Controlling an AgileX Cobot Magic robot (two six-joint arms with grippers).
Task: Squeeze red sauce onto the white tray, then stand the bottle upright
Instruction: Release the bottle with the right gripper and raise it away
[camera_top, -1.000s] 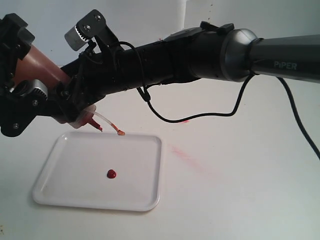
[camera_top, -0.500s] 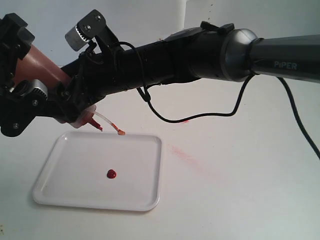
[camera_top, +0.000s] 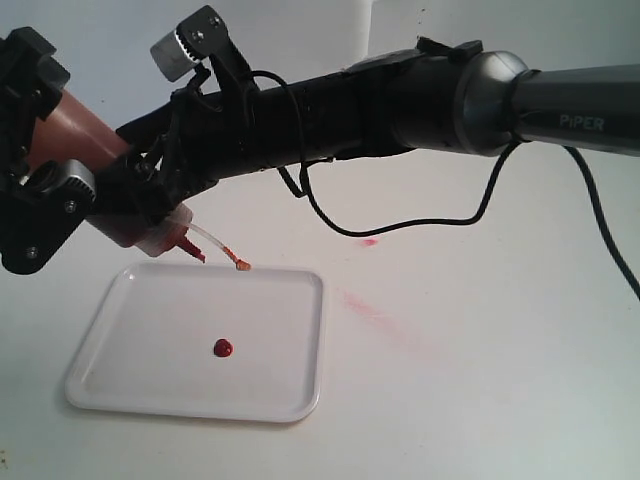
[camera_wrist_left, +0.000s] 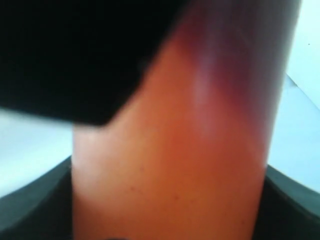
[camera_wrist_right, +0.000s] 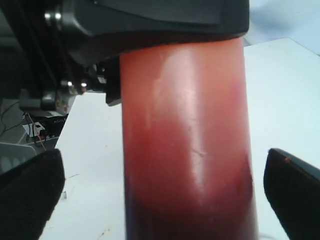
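Right arm (camera_top: 400, 95) has risen slightly; the bottle (camera_top: 85, 135) hangs tilted over the white tray's (camera_top: 285, 385) far edge.
Left gripper (camera_top: 35, 190) pinches it, right gripper's (camera_top: 150, 195) fingers spread clear; red sauce (camera_top: 223, 348) lies mid-tray, so right it slowly.

The right arm (camera_top: 400, 105) is made up of glossy black housings, a rounded grey joint (camera_top: 490, 85) and a dark grey tube marked with white "PiPER" lettering (camera_top: 587, 122). A thin black cable (camera_top: 400, 228) is looped under it, and a silver ribbed camera barrel (camera_top: 172, 57) is carried on a black bracket with small screws. The left gripper (camera_top: 35, 150) is built of matt black blocks with silver screw heads (camera_top: 31, 252) and a grey ribbed cylinder (camera_top: 62, 183); black rounded fingers (camera_wrist_right: 30, 195) are seen on the right gripper (camera_wrist_right: 161, 165).
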